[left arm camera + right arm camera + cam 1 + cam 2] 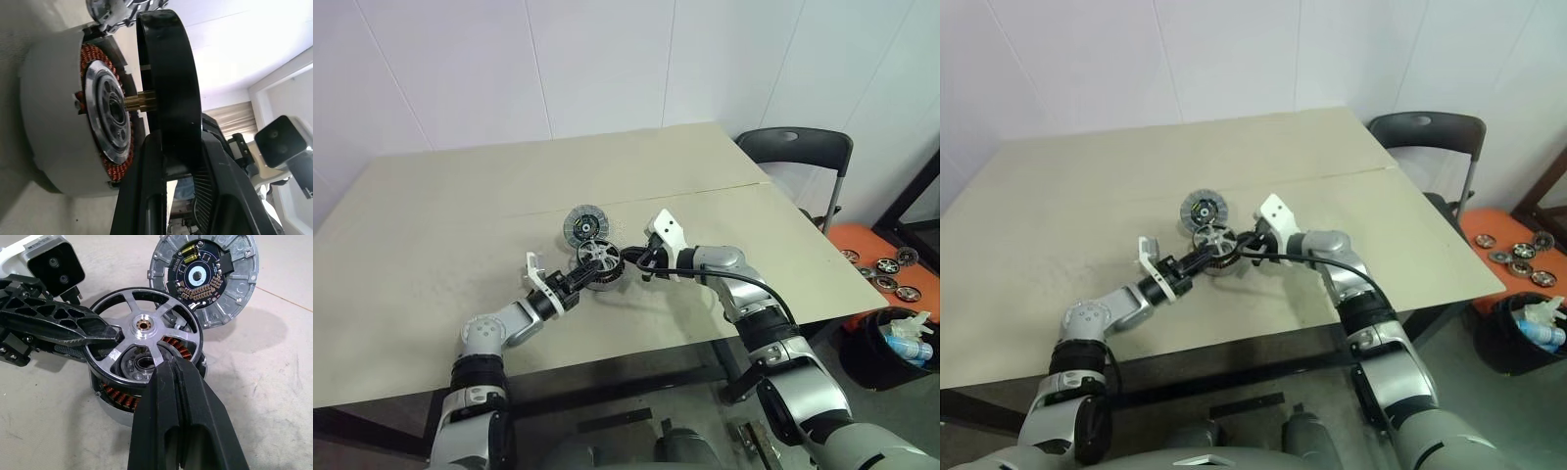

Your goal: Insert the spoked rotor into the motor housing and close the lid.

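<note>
The spoked rotor [143, 326], a silver wheel with a dark rim, hangs tilted just over the motor housing [113, 407]. The housing's copper windings show under it. In the left wrist view a brass shaft [141, 102] bridges the gap between rotor and housing centre. My left gripper [579, 278] is shut on the rotor's rim, with one finger [58, 323] lying across the top of it. My right gripper [172, 369] is shut, its tip against the rotor's rim on the opposite side. The lid [205, 279] stands tilted on the table just beyond the housing, grey inner face toward me.
All of this sits mid-table on a beige tabletop [440, 245]. A black chair [798, 147] stands at the far right corner. On the floor to the right are an orange mat with several wheels [886, 264] and a black bin [886, 352].
</note>
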